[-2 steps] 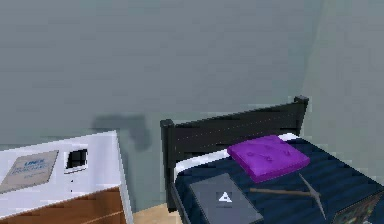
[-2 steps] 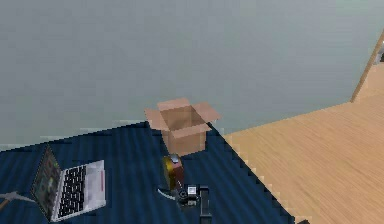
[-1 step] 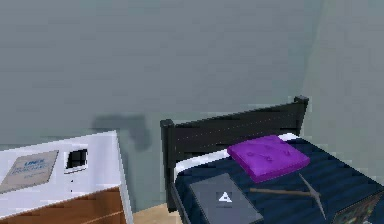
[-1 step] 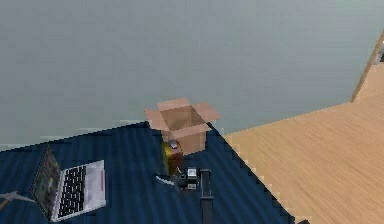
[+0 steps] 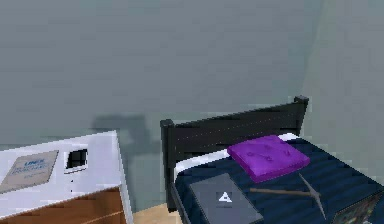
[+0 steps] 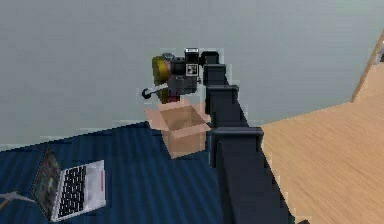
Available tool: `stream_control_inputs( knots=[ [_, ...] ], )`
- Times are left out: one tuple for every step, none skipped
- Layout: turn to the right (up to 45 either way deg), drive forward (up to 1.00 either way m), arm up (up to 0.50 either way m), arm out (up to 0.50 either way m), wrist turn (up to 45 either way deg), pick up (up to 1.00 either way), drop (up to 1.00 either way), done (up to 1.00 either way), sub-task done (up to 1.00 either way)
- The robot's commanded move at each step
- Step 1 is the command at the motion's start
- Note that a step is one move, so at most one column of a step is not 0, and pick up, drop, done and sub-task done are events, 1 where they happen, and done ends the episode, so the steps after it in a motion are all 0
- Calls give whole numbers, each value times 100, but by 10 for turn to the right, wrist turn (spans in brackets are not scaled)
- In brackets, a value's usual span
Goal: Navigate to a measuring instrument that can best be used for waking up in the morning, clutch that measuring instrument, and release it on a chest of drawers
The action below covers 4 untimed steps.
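Note:
In the arm side view the dark arm (image 6: 232, 140) rises from the bottom edge. At its far end the gripper (image 6: 163, 82) holds a small round thing with a yellowish face (image 6: 159, 67), shaped like an alarm clock. It hangs in the air in front of the grey wall. Below it an open cardboard box (image 6: 181, 132) stands on the dark blue bed (image 6: 120, 150). In the forward view a white-topped chest of drawers (image 5: 105, 165) stands at the lower left. On its top lie a flat book (image 5: 28, 171) and a small dark phone-like thing (image 5: 76, 159).
The bed (image 5: 340, 180) has a dark headboard (image 5: 235, 128) and carries a purple pillow (image 5: 268, 154), a shut dark laptop (image 5: 226, 198) and a thin stick (image 5: 285, 189). An open laptop (image 6: 68, 186) lies on the bedcover. Wooden floor (image 6: 320, 150) spreads across the arm side view's right.

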Motion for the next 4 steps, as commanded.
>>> stream_control_inputs(
  knots=[
    [0,0,0,0,-450,0,0,0,0],
    [0,0,0,0,-450,0,0,0,0],
    [0,0,0,0,-120,0,0,0,0],
    [0,0,0,-40,0,0,0,0,0]
  ],
)
